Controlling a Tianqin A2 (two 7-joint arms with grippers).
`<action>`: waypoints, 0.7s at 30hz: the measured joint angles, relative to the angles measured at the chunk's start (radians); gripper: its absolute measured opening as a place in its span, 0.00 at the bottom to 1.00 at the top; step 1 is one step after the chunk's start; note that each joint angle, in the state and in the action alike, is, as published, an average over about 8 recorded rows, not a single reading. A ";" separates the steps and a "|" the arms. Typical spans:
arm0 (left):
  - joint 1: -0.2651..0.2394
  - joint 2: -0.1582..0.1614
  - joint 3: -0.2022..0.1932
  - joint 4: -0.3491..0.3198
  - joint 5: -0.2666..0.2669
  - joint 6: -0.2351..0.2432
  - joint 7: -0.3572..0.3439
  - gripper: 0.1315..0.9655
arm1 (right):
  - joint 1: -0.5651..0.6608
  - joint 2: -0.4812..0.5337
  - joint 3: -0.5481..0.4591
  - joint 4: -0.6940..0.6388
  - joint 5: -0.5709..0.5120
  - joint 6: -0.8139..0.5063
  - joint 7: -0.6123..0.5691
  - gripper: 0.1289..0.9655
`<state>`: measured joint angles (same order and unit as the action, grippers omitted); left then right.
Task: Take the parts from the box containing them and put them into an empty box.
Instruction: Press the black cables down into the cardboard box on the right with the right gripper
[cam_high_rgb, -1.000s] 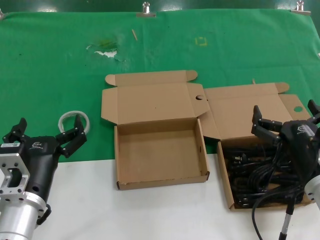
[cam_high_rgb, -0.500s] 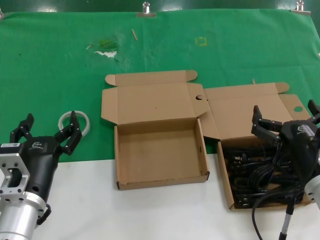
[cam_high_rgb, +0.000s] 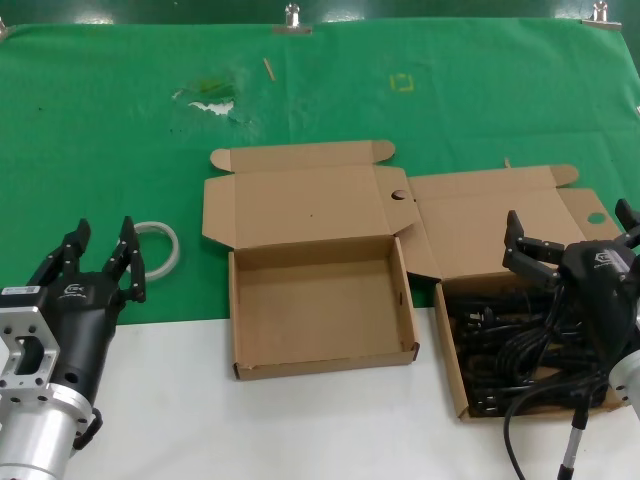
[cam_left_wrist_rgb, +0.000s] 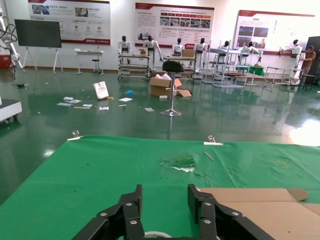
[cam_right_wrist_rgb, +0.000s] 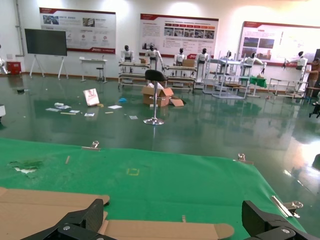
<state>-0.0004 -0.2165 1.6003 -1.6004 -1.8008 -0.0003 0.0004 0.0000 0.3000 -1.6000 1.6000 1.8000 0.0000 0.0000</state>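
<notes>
We see two matching arms: each silver ribbed metal wrist carries a matte black housing with a small white logo. The left gripper (cam_high_rgb: 100, 258) and right gripper (cam_high_rgb: 572, 237) have black jointed fingers dotted with screws; a black cable trails at 6 o'clock below the right one.

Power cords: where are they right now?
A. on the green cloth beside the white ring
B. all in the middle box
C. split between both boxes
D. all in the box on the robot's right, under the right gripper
D: the black power cords all lie in the right-hand box below the right gripper, while the middle box holds nothing.
</notes>
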 joint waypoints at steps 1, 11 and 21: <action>0.000 0.000 0.000 0.000 0.000 0.000 0.000 0.36 | 0.000 0.000 0.000 0.000 0.000 0.000 0.000 1.00; 0.000 0.000 0.000 0.000 0.000 0.000 0.000 0.15 | 0.000 0.000 0.000 0.000 0.000 0.000 0.000 0.94; 0.000 0.000 0.000 0.000 0.000 0.000 0.000 0.04 | 0.000 -0.009 0.009 0.003 -0.006 -0.010 -0.010 0.89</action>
<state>-0.0004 -0.2164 1.6003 -1.6004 -1.8008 -0.0003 0.0004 -0.0001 0.2914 -1.5912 1.6028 1.7944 -0.0104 -0.0095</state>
